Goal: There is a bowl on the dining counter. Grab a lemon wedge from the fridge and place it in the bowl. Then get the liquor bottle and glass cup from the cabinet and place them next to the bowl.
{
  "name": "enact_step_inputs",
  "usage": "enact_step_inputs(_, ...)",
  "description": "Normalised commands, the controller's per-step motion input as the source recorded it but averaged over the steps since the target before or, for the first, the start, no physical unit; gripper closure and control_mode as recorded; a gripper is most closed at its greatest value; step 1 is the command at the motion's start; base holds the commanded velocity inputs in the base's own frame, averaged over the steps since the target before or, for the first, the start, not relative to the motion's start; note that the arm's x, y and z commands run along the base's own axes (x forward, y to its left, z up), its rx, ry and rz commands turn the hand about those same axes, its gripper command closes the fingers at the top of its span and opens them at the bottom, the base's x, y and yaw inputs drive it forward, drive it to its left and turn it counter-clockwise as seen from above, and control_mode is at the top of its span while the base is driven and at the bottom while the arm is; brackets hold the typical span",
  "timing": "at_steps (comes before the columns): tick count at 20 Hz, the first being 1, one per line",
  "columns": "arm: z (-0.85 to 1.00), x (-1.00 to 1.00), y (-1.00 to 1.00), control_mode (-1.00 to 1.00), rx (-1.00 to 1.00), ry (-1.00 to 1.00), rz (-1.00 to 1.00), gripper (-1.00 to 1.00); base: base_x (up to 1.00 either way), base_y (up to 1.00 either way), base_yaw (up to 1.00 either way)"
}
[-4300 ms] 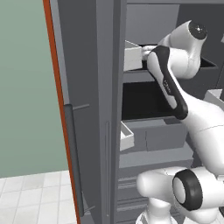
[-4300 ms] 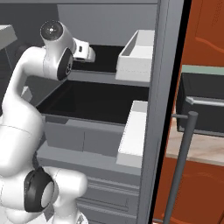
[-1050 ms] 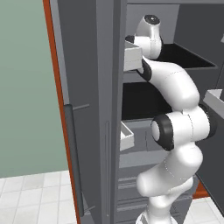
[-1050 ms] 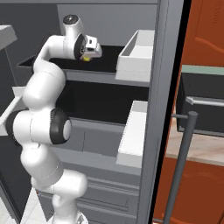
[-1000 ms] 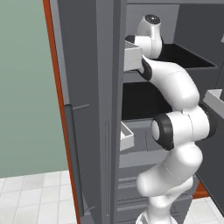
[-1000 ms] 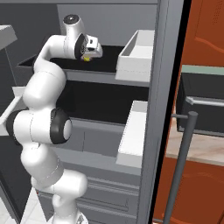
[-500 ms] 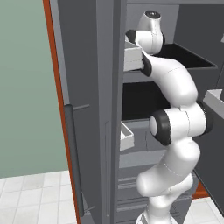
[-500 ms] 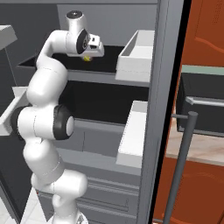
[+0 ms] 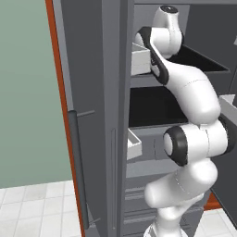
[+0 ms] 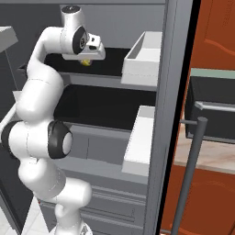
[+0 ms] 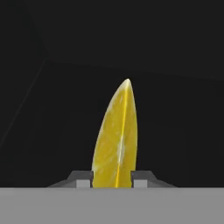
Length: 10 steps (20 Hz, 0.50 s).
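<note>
Lemon wedge (image 11: 116,140) now sits pinched between the tool's (image 11: 112,180) narrowed tips at bottom centre of the hand view, having just closed; lifted off the upper fridge shelf (image 10: 108,69), it looks ready for withdrawal.

The white arm stands tall and bends at its dark joints, reaching up high and then forward. At the top, the hand turns to point down. The gripper (image 11: 112,180) has its two small dark fingertips (image 11: 83,180) pulled in close, pinching a yellow lemon wedge (image 11: 116,140) between them. The wedge sticks out past the tips.
</note>
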Motion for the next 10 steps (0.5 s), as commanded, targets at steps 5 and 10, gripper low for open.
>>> enact_step_inputs(5,0.01,-1.0,-0.08,-1.0,0.0,-0.18,-0.02,1.0,0.0,0.0,0.0)
enact_step_inputs(10,0.0,-1.0,-0.16,-1.0,0.0,-0.17,-0.02,1.0,0.0,0.0,0.0)
